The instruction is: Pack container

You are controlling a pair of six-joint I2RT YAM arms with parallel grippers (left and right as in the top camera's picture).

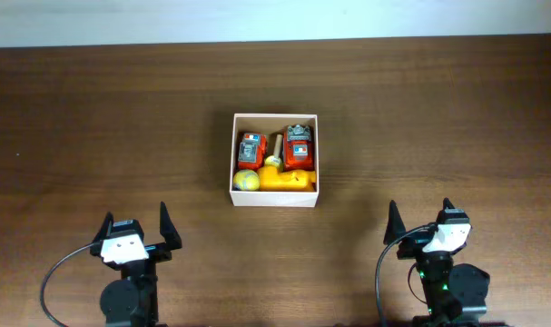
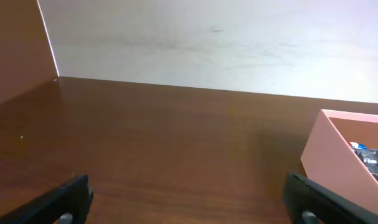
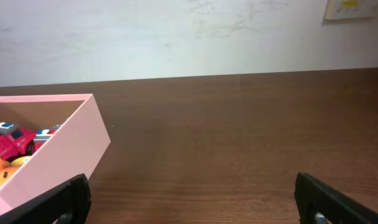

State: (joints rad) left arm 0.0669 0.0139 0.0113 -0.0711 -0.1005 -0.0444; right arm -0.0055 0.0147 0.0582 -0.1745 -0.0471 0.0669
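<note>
Wood-grain dark brown table; the square, shallow, pink-walled cardboard container sits mid-table, ahead of both arms and roughly between them.

Inside it we count:
- one red-orange toy truck at the back left
- a second red-orange toy truck at the back right
- a small brown piece between them (too small to identify)
- a small yellow ball in the near-left corner
- an orange-yellow plastic toy along the near wall

No loose toys show on the table in any view, so we judge the packing essentially done. We see no lid or flaps, so there seems to be nothing to close.

The left gripper and right gripper are both at the near edge, well apart from the container. Their jaws are spread wide with nothing between them.
</note>
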